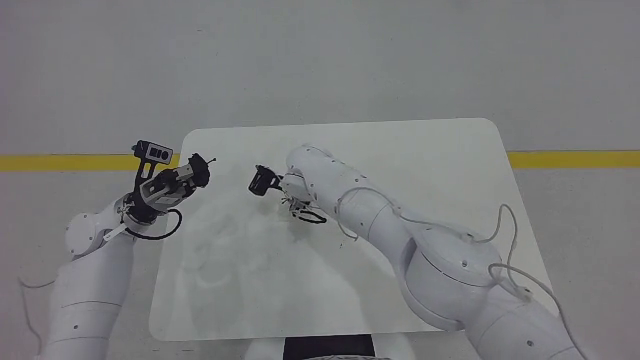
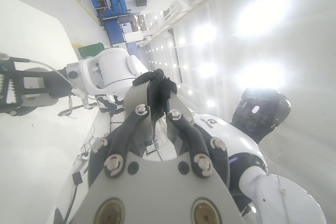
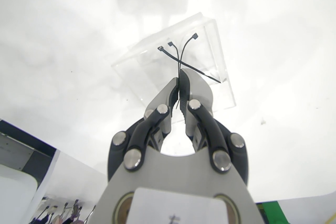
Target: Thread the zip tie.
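White tabletop (image 1: 420, 160) below, yellow-lined hall floor (image 1: 320, 60) beyond. Right gripper (image 3: 179, 80): jaws pressed together, pinching the strap of a black zip tie (image 3: 180, 66) above a clear box (image 3: 215, 51), head end pointing away, short tail hanging back between the pads. Second strap running to the same tips, unclear whether pinched too. Another tie (image 3: 199, 70) lying slantwise in the box, crossing the held one in view. Left gripper (image 2: 157, 87): jaws likewise pressed together, holding a small black piece (image 2: 158, 74) just past the tips, probably a tie end, too small to tell. From above, both grippers near each other over the tabletop, not touching.

Judged step: picking a tie out of the clear box. Lift well clear of the box before turning, to avoid dragging the loose tie along. Keep the pinch close to the free end for stiffness. Square tail to slot first, then feed slowly; on any buckling, back off and regrip rather than push.
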Robot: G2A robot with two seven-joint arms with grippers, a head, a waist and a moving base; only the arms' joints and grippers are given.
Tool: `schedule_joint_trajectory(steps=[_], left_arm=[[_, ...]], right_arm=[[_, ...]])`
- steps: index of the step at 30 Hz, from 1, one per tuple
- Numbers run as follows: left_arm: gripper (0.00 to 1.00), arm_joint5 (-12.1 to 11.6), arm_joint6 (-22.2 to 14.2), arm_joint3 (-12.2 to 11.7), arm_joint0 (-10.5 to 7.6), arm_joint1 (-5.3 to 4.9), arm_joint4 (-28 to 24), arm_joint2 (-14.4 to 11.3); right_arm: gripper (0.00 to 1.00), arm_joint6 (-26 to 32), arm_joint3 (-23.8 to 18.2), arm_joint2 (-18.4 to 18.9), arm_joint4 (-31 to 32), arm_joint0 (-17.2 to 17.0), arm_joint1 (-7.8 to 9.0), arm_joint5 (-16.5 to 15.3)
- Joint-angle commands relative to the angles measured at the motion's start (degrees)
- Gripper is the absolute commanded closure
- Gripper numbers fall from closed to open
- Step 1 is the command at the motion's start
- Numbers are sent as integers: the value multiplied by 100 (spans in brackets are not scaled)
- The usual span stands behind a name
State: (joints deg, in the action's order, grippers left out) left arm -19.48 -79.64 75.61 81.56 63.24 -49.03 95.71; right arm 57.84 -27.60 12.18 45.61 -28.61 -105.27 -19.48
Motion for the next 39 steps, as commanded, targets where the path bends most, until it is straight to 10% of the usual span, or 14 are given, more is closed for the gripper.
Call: schedule_joint_trajectory(steps=[1, 12, 21, 39], left_arm=[[100, 0, 0, 0, 0, 0, 0, 0], [100, 0, 0, 0, 0, 0, 0, 0], [100, 0, 0, 0, 0, 0, 0, 0], [100, 0, 0, 0, 0, 0, 0, 0]], right_arm=[[100, -62, -25, 22, 13, 18, 40, 0], [99, 211, -589, 15, -66, -94, 291, 0], [72, 316, -740, -105, -233, -160, 415, 0], [97, -139, -640, -244, 387, -180, 378, 0]])
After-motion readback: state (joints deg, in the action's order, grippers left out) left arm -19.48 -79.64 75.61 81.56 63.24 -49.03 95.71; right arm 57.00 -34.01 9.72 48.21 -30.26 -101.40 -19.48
